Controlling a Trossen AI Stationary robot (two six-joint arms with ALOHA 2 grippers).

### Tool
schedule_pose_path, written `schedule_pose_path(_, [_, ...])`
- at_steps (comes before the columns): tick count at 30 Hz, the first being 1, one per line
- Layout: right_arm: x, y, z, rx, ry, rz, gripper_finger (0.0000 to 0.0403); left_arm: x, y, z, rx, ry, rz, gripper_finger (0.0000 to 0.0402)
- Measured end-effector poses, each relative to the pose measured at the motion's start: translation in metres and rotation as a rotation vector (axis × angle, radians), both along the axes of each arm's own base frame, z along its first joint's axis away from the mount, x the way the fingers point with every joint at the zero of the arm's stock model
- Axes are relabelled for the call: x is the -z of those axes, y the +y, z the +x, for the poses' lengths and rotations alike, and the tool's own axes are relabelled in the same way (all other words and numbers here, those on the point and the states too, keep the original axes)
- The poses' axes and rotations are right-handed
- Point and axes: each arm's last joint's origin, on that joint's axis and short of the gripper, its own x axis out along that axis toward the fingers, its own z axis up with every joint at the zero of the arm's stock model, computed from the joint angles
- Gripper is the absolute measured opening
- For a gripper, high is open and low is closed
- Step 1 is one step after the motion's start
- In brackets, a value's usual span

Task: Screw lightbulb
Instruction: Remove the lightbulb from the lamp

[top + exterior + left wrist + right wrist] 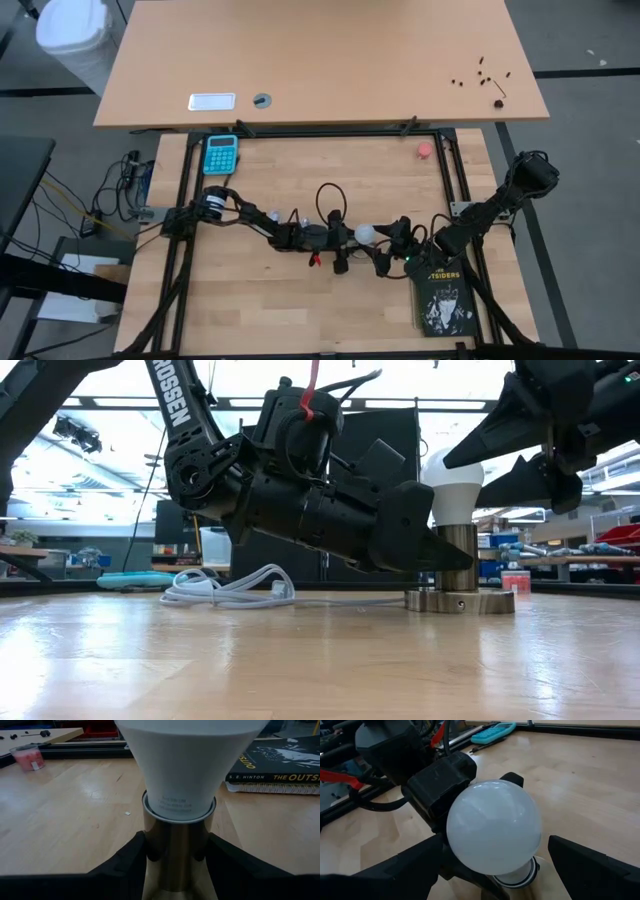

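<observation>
Both arms are dark, near-black, built of blocky jointed housings. Left arm carries white block lettering along one link, a white-and-silver ring at a joint near its base, plus red and black cables looping over the wrist. Left claw (420, 545): matte black, wedge-shaped fingers. Right claw (495, 870): black, flat tapered fingers.

bare wood before socket (458, 575), book (441, 295) crowding its right

You've got a light wooden table (300, 290) here: socket base (459, 600) standing mid-table, its white coiled cord (225, 589) trailing beside it, black book (441, 294) at the near right corner, teal calculator (221, 153) far left, small pink object (425, 150) far right.
</observation>
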Motion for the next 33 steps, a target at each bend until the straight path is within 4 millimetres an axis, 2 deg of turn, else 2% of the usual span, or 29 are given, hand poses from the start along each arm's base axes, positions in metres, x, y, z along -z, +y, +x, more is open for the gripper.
schedule_pose_path(33, [-0.0015,0.0007,0.0010,-0.004,-0.014,0.005,0.0374,-0.0009,0.0000,0.0002,-0.008,-0.003,0.001,0.0179])
